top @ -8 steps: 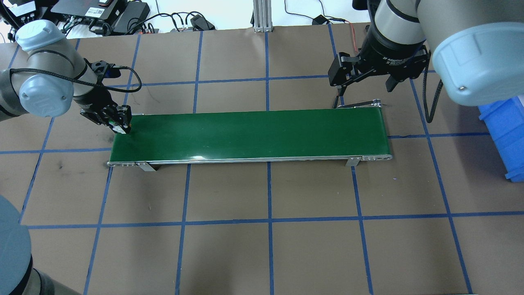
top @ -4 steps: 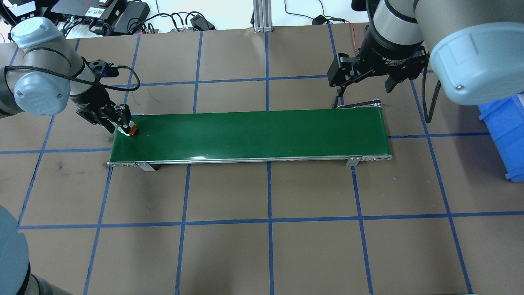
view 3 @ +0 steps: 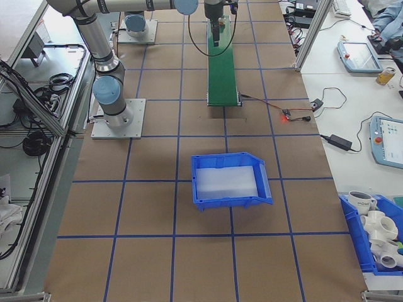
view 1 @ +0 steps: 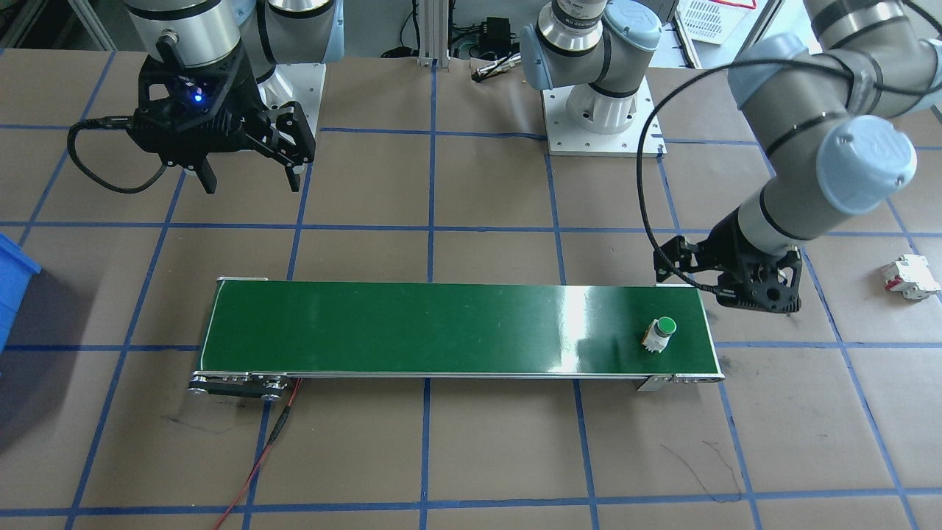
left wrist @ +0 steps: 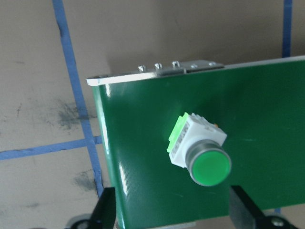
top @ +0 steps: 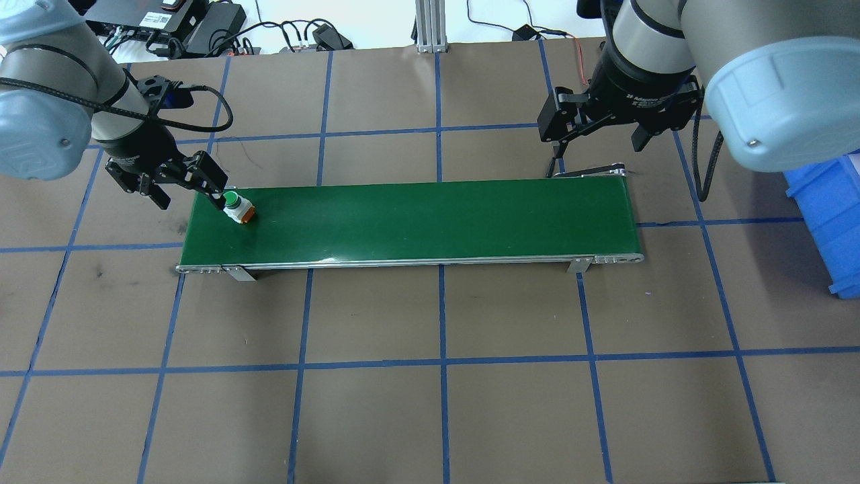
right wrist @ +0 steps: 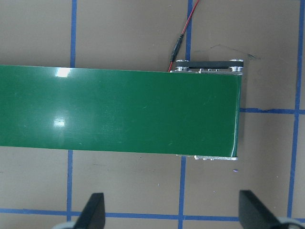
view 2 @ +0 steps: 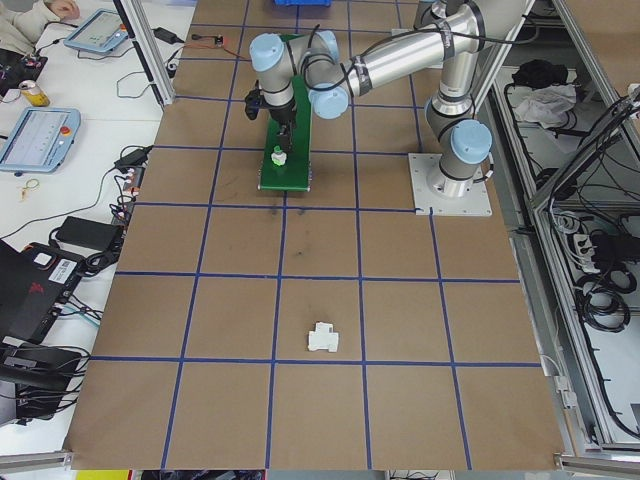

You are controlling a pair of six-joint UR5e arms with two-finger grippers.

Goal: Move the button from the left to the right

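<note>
The button (top: 237, 208), green cap on a white body with an orange base, lies tilted on the left end of the green conveyor belt (top: 430, 218). It also shows in the front-facing view as the button (view 1: 660, 333) and in the left wrist view as the button (left wrist: 200, 151). My left gripper (top: 189, 195) hangs open just off the belt's left end, and nothing is between its fingers (left wrist: 106, 210). My right gripper (top: 596, 151) is open and empty above the table behind the belt's right end (right wrist: 209, 114).
A white blocky breaker (view 1: 910, 276) lies on the table beyond the belt's left end. A blue bin (top: 830, 215) stands at the far right, seen whole in the right side view (view 3: 230, 179). A red wire (view 1: 257, 456) trails from the belt's right end.
My left gripper opened, let go of the button on the belt's left end and drew back up and to the left. The right arm stayed still.
</note>
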